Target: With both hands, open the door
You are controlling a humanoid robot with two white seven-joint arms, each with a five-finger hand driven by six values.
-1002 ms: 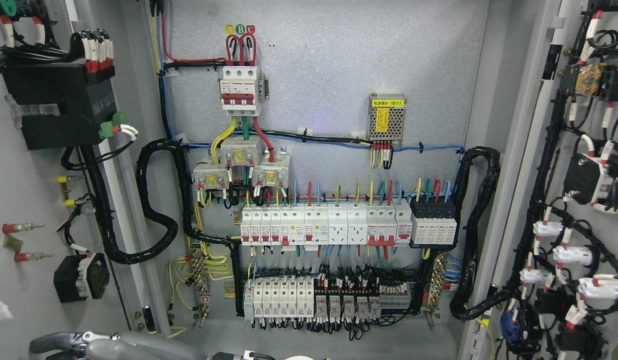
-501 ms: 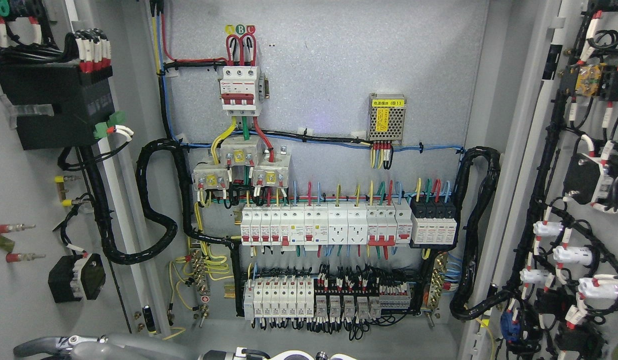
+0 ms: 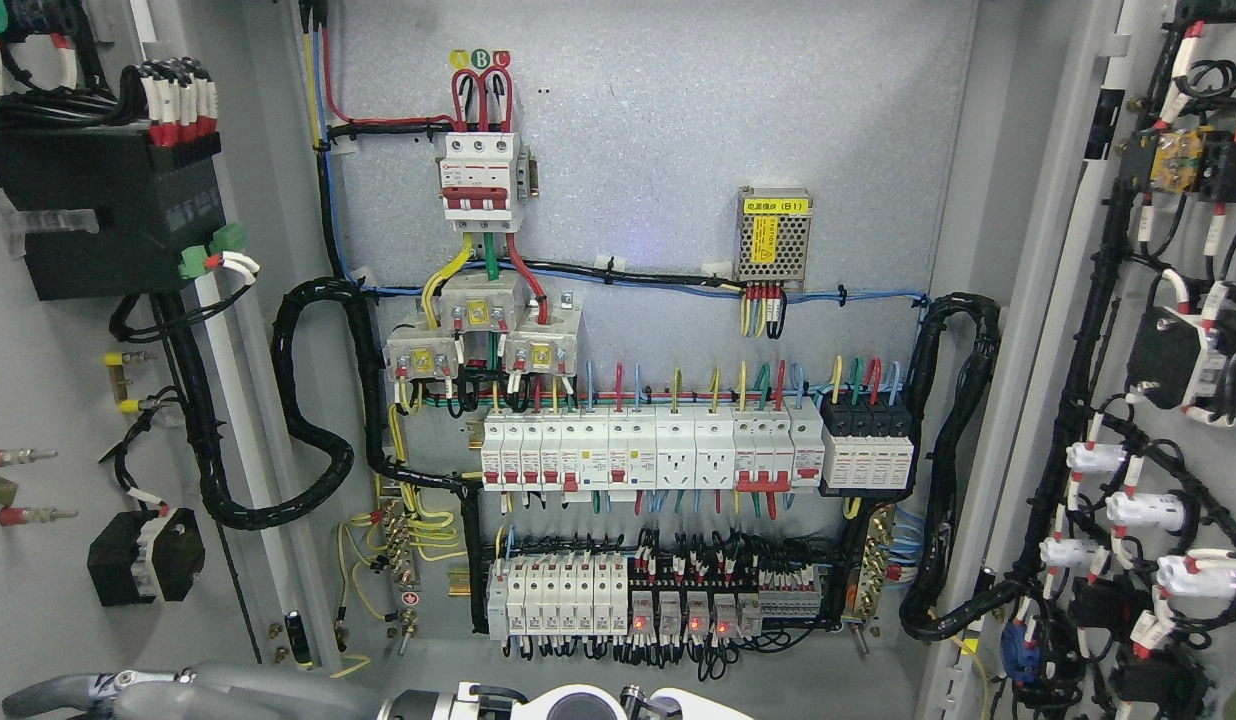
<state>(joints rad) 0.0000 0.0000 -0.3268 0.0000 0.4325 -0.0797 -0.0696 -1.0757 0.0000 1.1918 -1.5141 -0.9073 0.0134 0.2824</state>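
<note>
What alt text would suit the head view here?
An electrical cabinet stands wide open, the left door and right door both swung outward, exposing rows of circuit breakers and bundled wiring. Grey robot arm parts show along the bottom edge; no robot hand is clearly visible.

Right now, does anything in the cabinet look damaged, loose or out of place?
Nothing stands out. Both doors are open, wiring is bundled and breakers sit in straight rows. Small red lights glow on the lower relays.
</note>
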